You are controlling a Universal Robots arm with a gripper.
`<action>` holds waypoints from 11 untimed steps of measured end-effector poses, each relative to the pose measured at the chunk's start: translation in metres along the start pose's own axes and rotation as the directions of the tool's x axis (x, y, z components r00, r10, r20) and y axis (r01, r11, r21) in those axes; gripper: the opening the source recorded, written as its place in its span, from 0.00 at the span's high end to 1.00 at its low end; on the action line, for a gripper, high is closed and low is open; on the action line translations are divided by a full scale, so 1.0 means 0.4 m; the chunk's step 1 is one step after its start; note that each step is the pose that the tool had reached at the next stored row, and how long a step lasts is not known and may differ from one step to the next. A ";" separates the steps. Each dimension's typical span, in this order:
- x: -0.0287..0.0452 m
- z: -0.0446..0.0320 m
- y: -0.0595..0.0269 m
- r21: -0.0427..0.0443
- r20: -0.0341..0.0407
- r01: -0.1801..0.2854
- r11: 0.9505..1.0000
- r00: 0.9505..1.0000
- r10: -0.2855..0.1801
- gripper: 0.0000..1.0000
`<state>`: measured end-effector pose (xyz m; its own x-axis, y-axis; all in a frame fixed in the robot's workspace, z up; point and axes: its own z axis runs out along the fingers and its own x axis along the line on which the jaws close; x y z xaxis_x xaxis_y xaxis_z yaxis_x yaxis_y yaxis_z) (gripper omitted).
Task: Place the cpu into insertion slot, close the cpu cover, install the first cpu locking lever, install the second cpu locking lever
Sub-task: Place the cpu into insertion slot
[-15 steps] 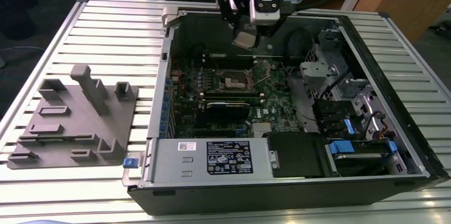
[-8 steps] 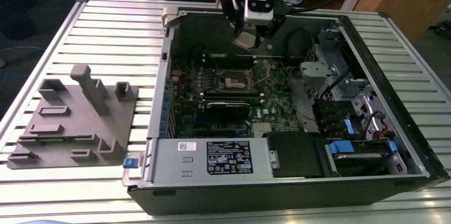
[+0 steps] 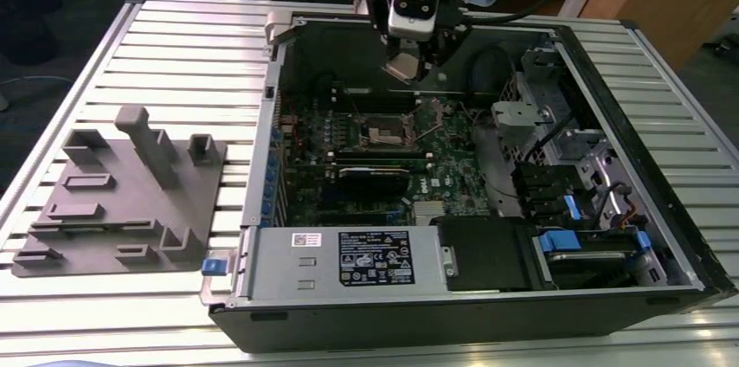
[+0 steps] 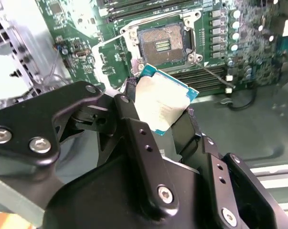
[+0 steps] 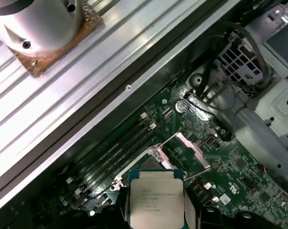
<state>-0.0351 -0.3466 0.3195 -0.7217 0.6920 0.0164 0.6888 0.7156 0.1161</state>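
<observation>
My gripper (image 3: 408, 66) hangs over the back part of the open computer case, shut on the cpu (image 3: 406, 70). In the second wrist view the cpu (image 4: 164, 104) is a silver square with a green rim, tilted, clamped between the two black fingers (image 4: 134, 126). The insertion slot (image 4: 162, 42) lies uncovered on the green board a short way beyond it, its dark pin field showing. In the first wrist view the cpu (image 5: 155, 200) hovers in front of the slot (image 5: 151, 164), and the cpu cover (image 5: 190, 150) stands swung open beside it. Two thin wire levers (image 4: 215, 76) stick out, unlatched.
Memory slots (image 4: 201, 74) run beside the socket. A long black card (image 3: 372, 178) sits nearer the front, with a power supply (image 3: 346, 256) and drive cages (image 3: 577, 168) around it. The case walls (image 3: 268, 125) ring the board. A grey parts fixture (image 3: 116, 202) lies on the slatted table.
</observation>
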 end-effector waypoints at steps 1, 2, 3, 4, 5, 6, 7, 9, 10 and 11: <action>0.000 0.000 0.000 0.000 0.002 -0.019 1.000 1.000 0.019 0.46; 0.000 0.000 0.000 -0.001 0.004 -0.037 0.999 0.999 0.037 0.46; 0.000 0.000 0.000 -0.001 0.006 -0.055 0.999 0.998 0.055 0.46; 0.000 0.000 0.000 -0.001 0.008 -0.072 0.997 0.997 0.072 0.46; 0.000 0.000 0.000 -0.002 0.010 -0.090 0.996 0.996 0.090 0.46; 0.000 0.000 0.000 -0.002 0.013 -0.108 0.994 0.994 0.108 0.46; 0.000 0.000 0.000 -0.003 0.015 -0.126 0.992 0.992 0.126 0.46; 0.000 0.000 0.000 -0.004 0.019 -0.163 0.987 0.986 0.163 0.46; 0.000 0.000 0.000 -0.005 0.021 -0.180 0.984 0.983 0.180 0.46; 0.000 0.000 0.000 -0.006 0.023 -0.198 0.980 0.980 0.198 0.46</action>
<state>-0.0351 -0.3466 0.3193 -0.5695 0.8218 0.0164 0.8175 0.5642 0.1161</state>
